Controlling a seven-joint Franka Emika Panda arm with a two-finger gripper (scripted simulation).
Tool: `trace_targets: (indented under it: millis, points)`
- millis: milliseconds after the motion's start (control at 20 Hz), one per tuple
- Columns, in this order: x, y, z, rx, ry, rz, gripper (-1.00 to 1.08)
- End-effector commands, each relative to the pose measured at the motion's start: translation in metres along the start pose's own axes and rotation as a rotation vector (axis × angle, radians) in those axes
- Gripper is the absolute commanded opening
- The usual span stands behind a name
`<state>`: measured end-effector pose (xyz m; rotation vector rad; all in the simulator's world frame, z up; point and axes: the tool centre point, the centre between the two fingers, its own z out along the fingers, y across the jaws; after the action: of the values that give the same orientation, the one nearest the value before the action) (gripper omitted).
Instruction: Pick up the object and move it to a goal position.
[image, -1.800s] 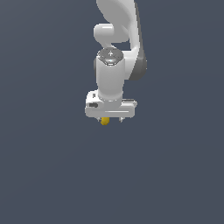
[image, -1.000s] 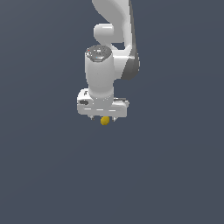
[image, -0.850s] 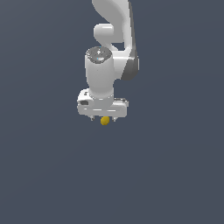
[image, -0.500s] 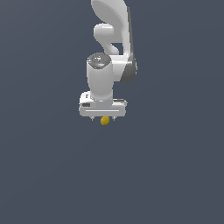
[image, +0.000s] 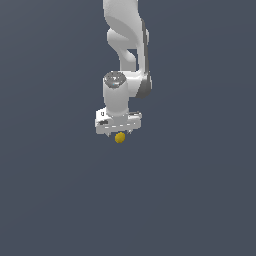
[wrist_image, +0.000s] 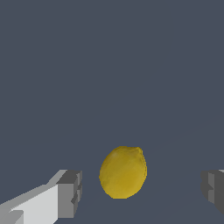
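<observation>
Below the white arm (image: 125, 45), against a plain dark grey-blue ground, the hand (image: 119, 136) is pointed straight down, and the object (image: 119, 138), a small yellow rounded lump, is seen just under its white body. In the wrist view the object (wrist_image: 123, 172) is shown as a lemon-like oval, slightly tilted, placed between the two fingers (wrist_image: 69, 193). The fingers are spread wide apart, and a clear gap of grey ground is left on each side of the object, so neither pad is seen touching it. One finger is seen with its white stem and grey pad; of the other only a grey edge is caught at the border of the frame. Whether the object is resting on a desk cannot be told, since the ground is uniform and no edge is shown.
</observation>
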<state>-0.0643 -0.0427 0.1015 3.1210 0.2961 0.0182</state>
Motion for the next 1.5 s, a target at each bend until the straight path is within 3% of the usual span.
trace_targets:
  millis: [0, 400, 1450]
  points:
    - [-0.011, -0.002, 0.009, 0.003, -0.004, -0.038, 1.00]
    - [-0.027, -0.006, 0.023, 0.008, -0.010, -0.091, 1.00]
    - [-0.028, -0.007, 0.073, 0.008, -0.011, -0.092, 1.00]
